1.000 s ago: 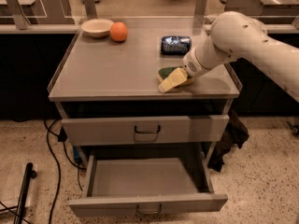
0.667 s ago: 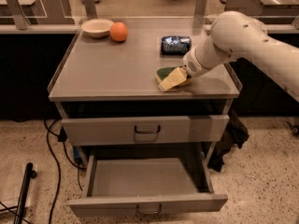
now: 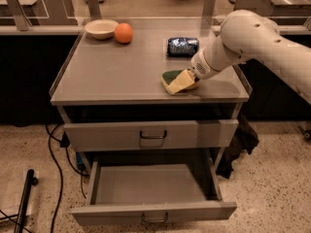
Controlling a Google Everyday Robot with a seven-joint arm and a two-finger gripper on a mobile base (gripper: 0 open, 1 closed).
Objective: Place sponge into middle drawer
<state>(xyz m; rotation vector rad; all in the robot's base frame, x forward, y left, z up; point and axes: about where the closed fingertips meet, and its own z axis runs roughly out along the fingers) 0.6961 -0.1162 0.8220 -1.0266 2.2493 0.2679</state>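
Observation:
The sponge (image 3: 176, 82), dark green on top with a pale yellow base, sits tilted on the tabletop near the front right, its right end raised. My gripper (image 3: 192, 76) is at that raised end and is shut on the sponge, mostly hidden by the white wrist. The middle drawer (image 3: 154, 211) is pulled open below, its grey inside bare, directly under and in front of the tabletop.
The grey drawer front (image 3: 150, 135) above it is closed. A dark blue crinkled packet (image 3: 182, 46) lies behind the sponge. A white bowl (image 3: 101, 28) and an orange (image 3: 123, 33) stand at the back left. Cables (image 3: 53, 154) run on the floor at left.

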